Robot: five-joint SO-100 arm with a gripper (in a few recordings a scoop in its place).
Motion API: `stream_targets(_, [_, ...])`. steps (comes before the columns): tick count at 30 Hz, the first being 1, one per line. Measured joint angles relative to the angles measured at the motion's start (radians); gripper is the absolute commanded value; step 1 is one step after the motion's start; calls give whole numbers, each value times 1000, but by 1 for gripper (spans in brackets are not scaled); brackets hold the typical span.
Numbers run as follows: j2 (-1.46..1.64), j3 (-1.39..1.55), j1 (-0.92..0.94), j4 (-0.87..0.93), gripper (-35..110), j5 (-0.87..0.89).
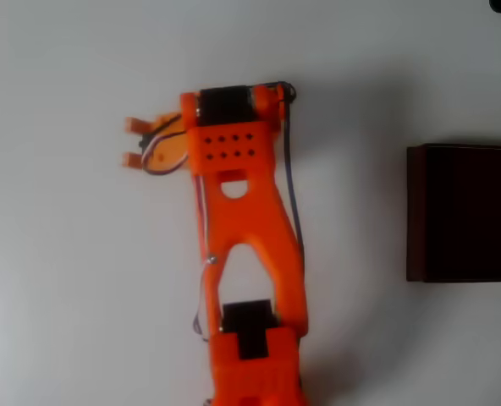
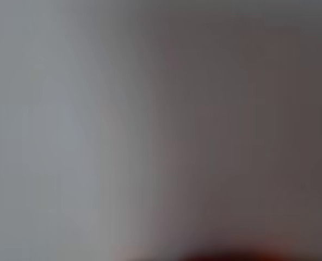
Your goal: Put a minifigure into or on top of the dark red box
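Spanning the overhead view, a plain white tabletop (image 1: 73, 304) carries the orange arm (image 1: 250, 245); its end effector (image 1: 132, 142), at ten o'clock, is closed on a small dark object. Dark red box (image 1: 464, 211) at three o'clock, well apart.

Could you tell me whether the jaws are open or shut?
Shut: in the overhead view the gripper shows two orange tips apart, with a small dark object held between them.

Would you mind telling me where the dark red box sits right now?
In the overhead view the box sits at the right edge of the white table, well apart from the orange arm.
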Motion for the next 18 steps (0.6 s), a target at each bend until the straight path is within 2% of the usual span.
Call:
stream_targets(9, [265, 87, 104, 57, 0, -28])
stream_targets(18, [699, 497, 265, -9, 0, -28])
